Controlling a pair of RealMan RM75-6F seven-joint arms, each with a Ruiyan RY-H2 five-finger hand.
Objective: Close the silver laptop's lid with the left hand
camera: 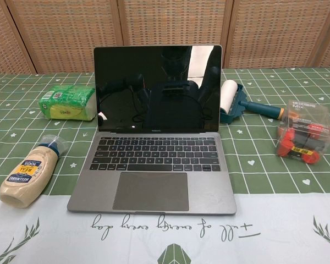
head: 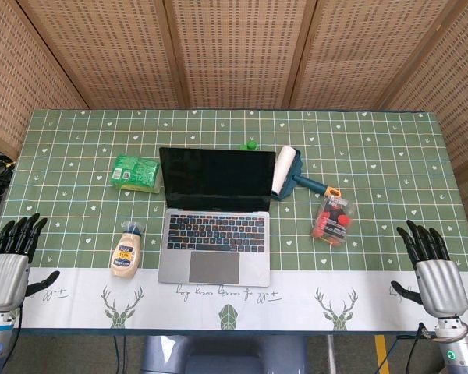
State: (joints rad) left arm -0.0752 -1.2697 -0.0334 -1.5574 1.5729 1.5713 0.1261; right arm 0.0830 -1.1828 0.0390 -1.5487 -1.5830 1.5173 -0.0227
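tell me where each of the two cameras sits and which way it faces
Head view: sits high at the table's near edge, looking steeply down on the green checked tablecloth; both the left hand and right hand show, fingers spread, holding nothing.
Chest view: sits low at the near edge, looking across the table at the wicker screen; no part of the robot shows.
Shared: the open silver laptop, lying mayonnaise bottle, green packet, teal-handled lint roller, clear box of red pieces.

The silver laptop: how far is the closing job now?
Nothing is done yet: the silver laptop stands open, its screen upright. Nothing is in hand: the left hand hovers open at the table's near edge, away from it. Left: reach the lid and fold it down.
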